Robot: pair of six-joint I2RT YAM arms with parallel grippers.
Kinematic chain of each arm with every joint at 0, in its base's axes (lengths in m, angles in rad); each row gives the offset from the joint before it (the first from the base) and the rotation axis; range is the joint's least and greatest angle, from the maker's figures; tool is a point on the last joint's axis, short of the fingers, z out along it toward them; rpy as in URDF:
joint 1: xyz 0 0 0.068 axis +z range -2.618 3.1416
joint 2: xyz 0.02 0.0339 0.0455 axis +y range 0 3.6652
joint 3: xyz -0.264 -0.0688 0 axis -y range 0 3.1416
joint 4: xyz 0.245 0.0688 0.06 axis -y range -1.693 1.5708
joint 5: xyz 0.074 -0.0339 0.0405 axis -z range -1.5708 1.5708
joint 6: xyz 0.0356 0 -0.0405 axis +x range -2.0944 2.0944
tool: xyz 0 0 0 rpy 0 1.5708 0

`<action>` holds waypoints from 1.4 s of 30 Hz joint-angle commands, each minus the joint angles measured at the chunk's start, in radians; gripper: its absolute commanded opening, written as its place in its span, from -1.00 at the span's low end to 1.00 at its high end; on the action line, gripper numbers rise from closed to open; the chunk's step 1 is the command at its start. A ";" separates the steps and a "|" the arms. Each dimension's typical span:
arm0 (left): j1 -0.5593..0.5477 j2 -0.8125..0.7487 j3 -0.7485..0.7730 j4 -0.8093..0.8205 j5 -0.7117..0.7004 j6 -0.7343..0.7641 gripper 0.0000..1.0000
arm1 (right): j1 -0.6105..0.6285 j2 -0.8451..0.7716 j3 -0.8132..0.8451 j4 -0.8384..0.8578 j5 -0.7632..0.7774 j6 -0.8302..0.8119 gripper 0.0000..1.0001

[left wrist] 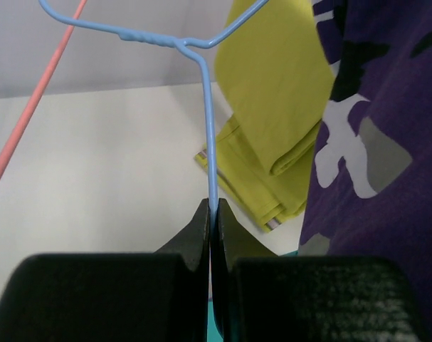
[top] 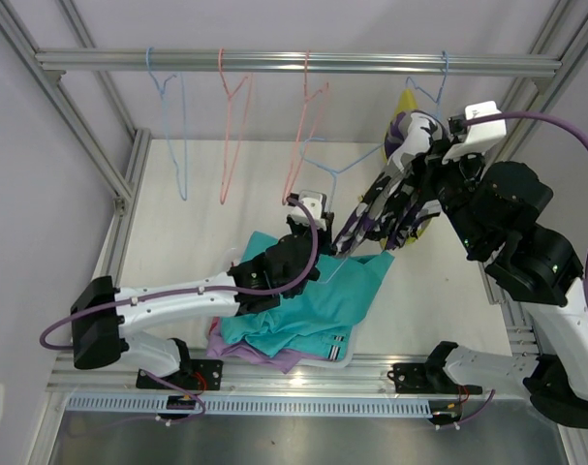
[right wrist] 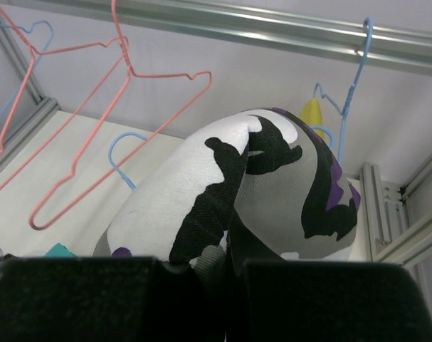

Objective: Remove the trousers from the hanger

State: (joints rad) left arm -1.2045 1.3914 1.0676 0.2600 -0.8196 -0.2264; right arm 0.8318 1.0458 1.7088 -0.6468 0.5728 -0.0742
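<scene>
My left gripper [top: 308, 215] is shut on the wire of a blue hanger [top: 344, 170], which is off the rail; the left wrist view shows the jaws [left wrist: 213, 210] pinching its stem [left wrist: 210, 135]. My right gripper [top: 419, 151] is shut on the purple-white-black camouflage trousers [top: 400, 155], bunched over its jaws [right wrist: 233, 263] in the right wrist view [right wrist: 201, 185]. The mustard yellow trousers [top: 407, 105] hang behind, seen from the left wrist too [left wrist: 272, 107]. The teal trousers [top: 323, 300] lie on the lilac trousers [top: 274, 356] by the table's near edge. The pink-red pair is hidden.
One blue [top: 172, 126] and two pink hangers [top: 231, 126] hang bare on the metal rail [top: 274, 63]. Another blue hanger hook [top: 441, 73] hangs at the rail's right end. Frame posts stand at both sides. The white table [top: 206, 223] shows left of the pile.
</scene>
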 commanded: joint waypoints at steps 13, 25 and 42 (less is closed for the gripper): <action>-0.024 -0.022 -0.189 0.282 0.145 0.048 -0.99 | 0.003 0.086 0.325 0.208 -0.027 0.030 -1.00; -0.056 0.133 0.054 0.061 -0.044 -0.039 -0.99 | 0.003 0.091 0.291 0.236 -0.102 0.146 -1.00; -0.056 0.000 -0.077 0.291 -0.064 -0.030 -0.99 | 0.010 -0.024 0.135 0.193 -0.212 0.272 -1.00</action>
State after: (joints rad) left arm -1.2503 1.4731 1.0046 0.4911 -0.8787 -0.2840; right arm 0.8284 1.0988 1.8614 -0.6678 0.4629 0.0956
